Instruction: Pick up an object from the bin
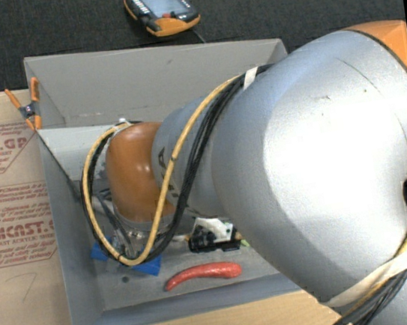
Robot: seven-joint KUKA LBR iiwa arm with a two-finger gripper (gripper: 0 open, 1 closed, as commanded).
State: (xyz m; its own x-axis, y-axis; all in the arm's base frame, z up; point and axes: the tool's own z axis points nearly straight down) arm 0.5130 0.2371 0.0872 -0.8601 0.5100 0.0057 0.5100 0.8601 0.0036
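3 things — red strip (203, 274), blue scrap (150, 266), black-and-white part (213, 237) — lie on grey bin (117, 293) floor; end effector (129, 246) state unclear.

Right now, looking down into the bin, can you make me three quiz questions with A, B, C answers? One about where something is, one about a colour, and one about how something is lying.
1. Where is the long red thing?
A) by the near wall of the bin, at the bottom of the view
B) on the cardboard outside
C) hanging on the rim

2. What colour is the flat piece just left of it?
A) green
B) blue
C) pink

3. How is the red thing?
A) standing on end
B) lifted in the air
C) lying flat on the bin floor

Answers: 1 A, it lies along the lower wall. 2 B, it is plainly blue. 3 C, it rests lengthwise on the floor.
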